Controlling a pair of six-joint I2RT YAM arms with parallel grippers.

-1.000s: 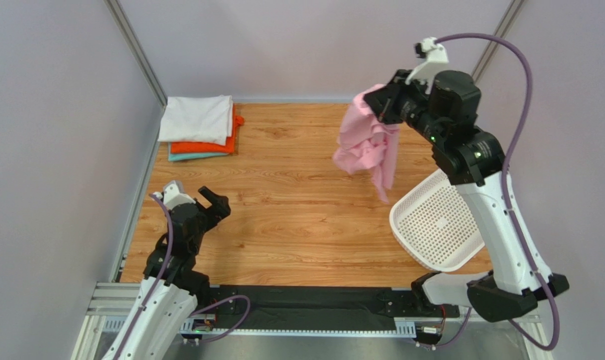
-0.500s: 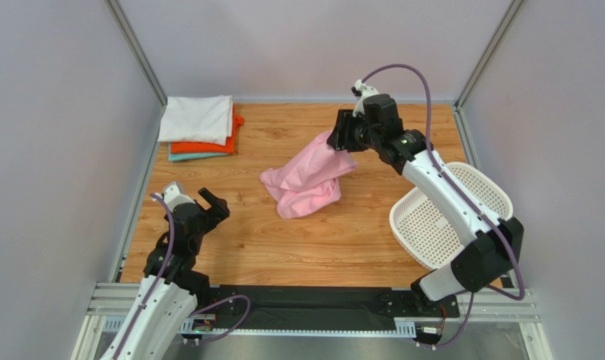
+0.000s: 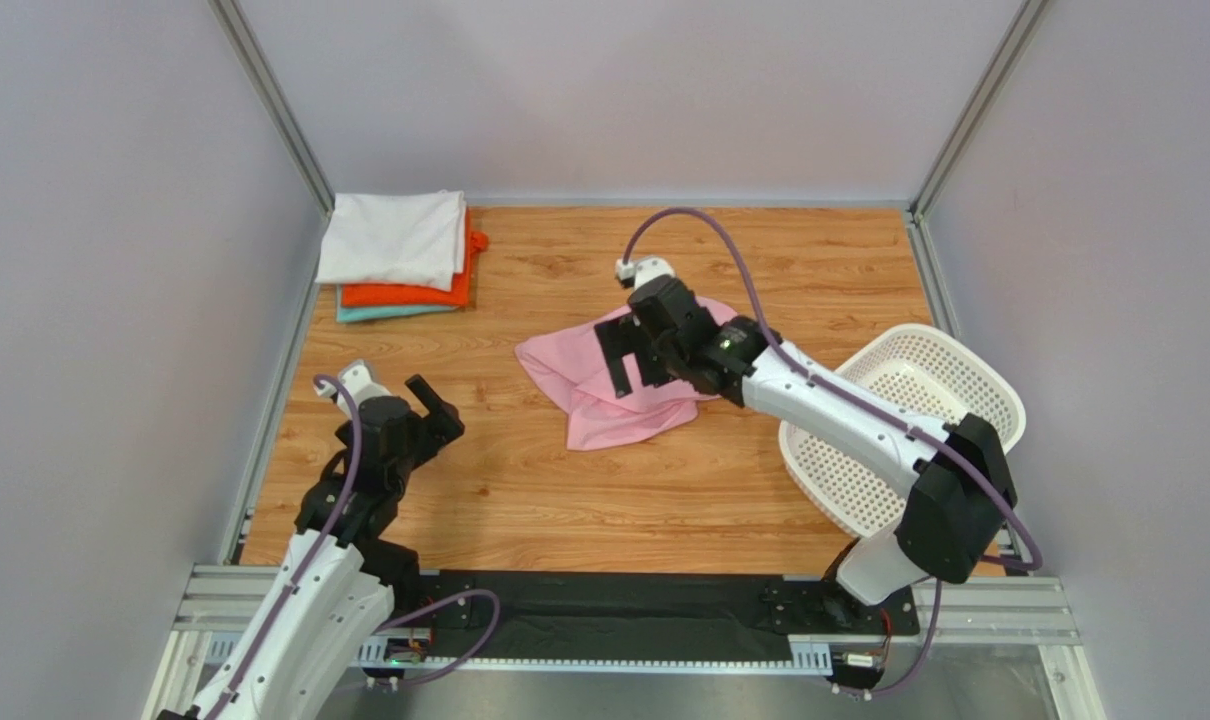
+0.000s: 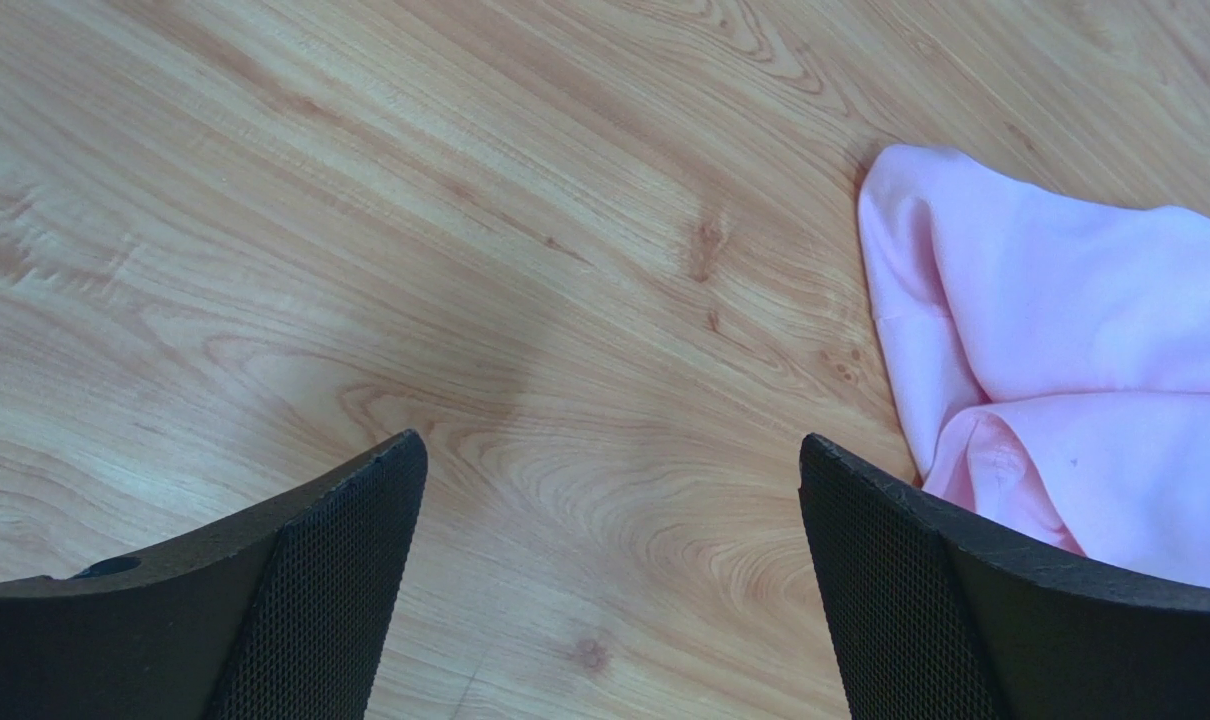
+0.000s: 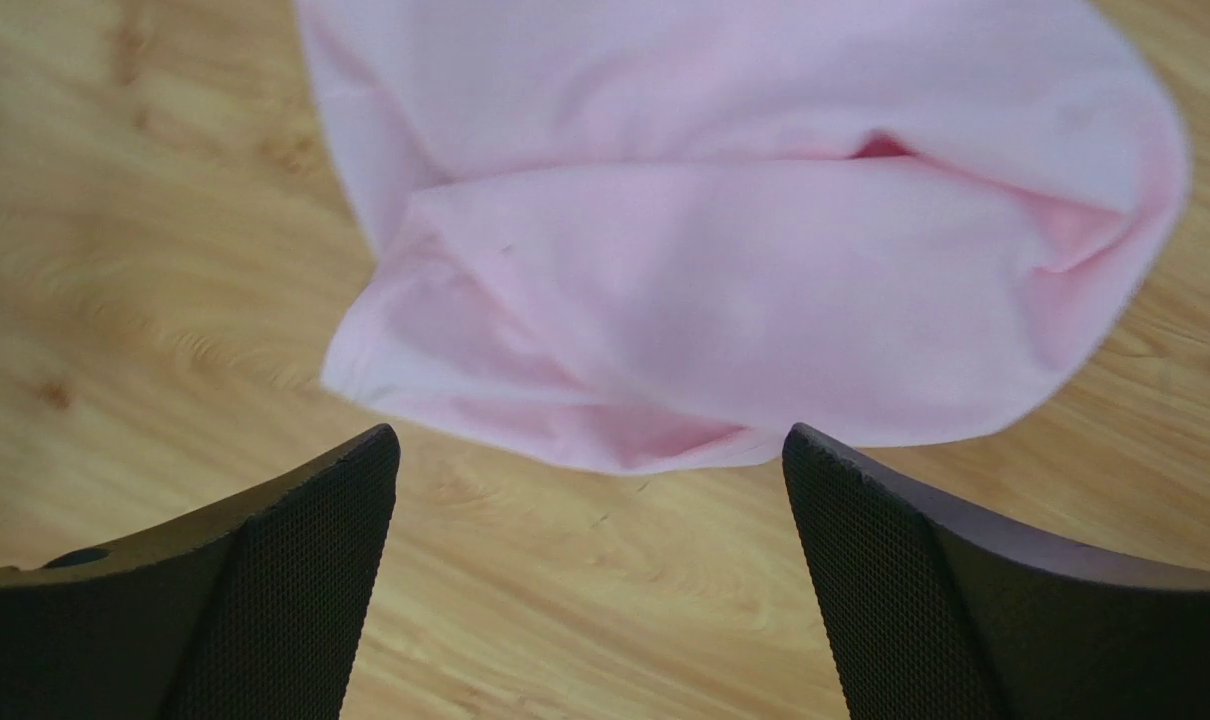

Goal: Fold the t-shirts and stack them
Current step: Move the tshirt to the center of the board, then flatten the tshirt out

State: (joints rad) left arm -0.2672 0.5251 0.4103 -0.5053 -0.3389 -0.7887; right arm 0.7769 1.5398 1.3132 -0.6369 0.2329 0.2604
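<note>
- Pink shirt (image 3: 596,417): lowered from mid-air, now lies crumpled at desk (image 3: 566,495) centre.
- Right claw (image 5: 589,443): open above it, cloth released.
- Left claw (image 4: 611,450): open, empty, at 8 o'clock.
- Judgement: spreading comes next.

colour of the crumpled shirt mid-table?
The t-shirt is plain light pink; the right wrist view shows it best.
</note>
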